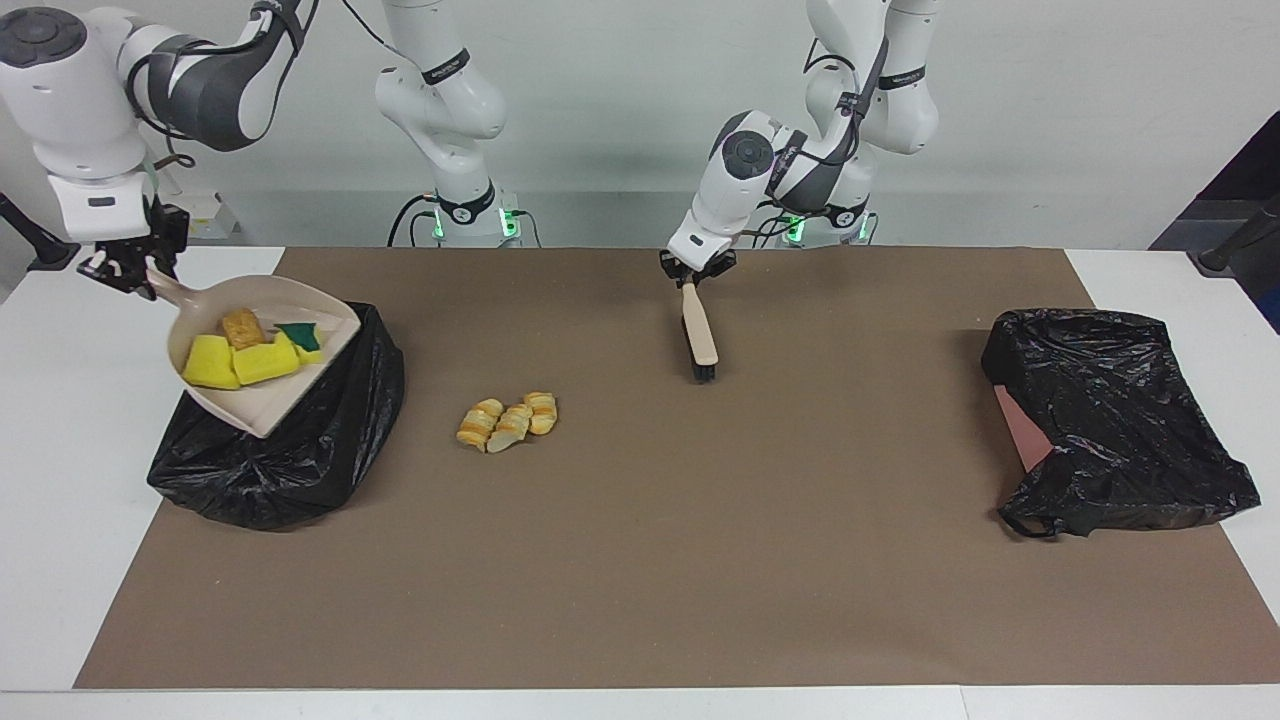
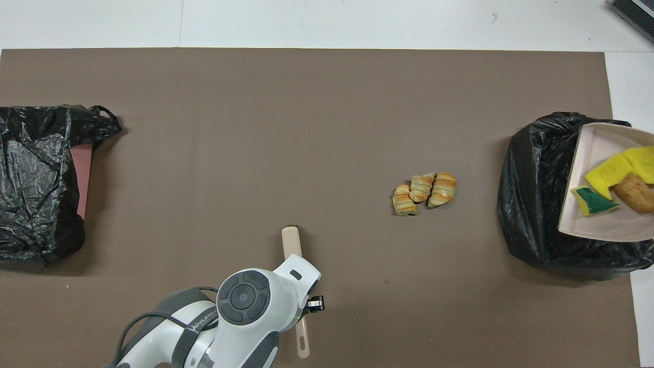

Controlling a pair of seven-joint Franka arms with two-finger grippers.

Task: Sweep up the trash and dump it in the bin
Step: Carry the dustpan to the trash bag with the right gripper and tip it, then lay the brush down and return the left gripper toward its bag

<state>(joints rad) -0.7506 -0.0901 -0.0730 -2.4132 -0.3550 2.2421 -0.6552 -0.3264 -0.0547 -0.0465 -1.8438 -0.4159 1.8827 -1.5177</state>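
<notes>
The right gripper (image 1: 125, 272), clamped on the handle of the dustpan (image 1: 262, 400), held the trash (image 1: 245, 352) over the black-bagged bin (image 1: 300, 460), mouth edge lower than handle, while the left gripper (image 1: 692, 276) gripped the brush (image 1: 699, 335).

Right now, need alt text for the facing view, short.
The right gripper holds a beige dustpan by its handle over a black-bagged bin, carrying yellow sponge chunks and a brown lump. Three bread pieces lie on the brown mat. The left gripper holds a brush, bristles down.
</notes>
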